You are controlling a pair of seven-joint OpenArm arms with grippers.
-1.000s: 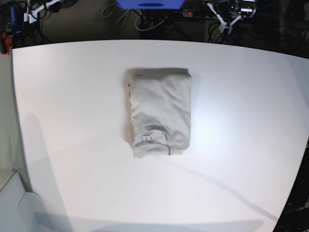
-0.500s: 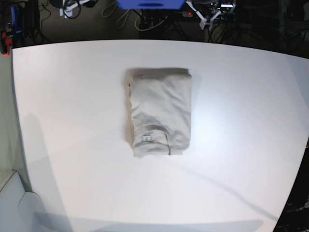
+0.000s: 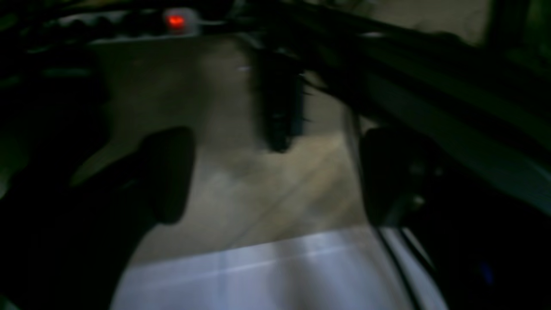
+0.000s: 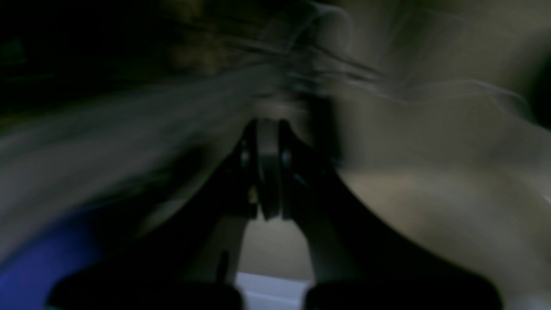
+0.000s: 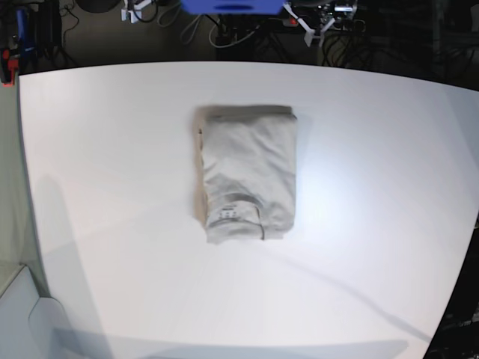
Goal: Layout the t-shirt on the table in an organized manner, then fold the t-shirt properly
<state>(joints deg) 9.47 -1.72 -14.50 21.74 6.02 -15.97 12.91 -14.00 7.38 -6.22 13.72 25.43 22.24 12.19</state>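
Left gripper [image 3: 275, 176] jaws apart; right gripper [image 4: 269, 172] jaws pressed together.

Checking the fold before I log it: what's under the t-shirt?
The folded t-shirt lies flat on the white table, neck label facing up. Only its top layer shows; the layers folded beneath, and the tabletop under them, are covered.

Your base view looks steeply down from overhead, taking in nearly the whole smooth white tabletop [image 5: 112, 224] with dark cable clutter along the far edge. Your left wrist view looks low across a strip of that tabletop [image 3: 275, 275] toward a dim floor. Your right wrist view, blurred, shares only a sliver of it [image 4: 271, 290].
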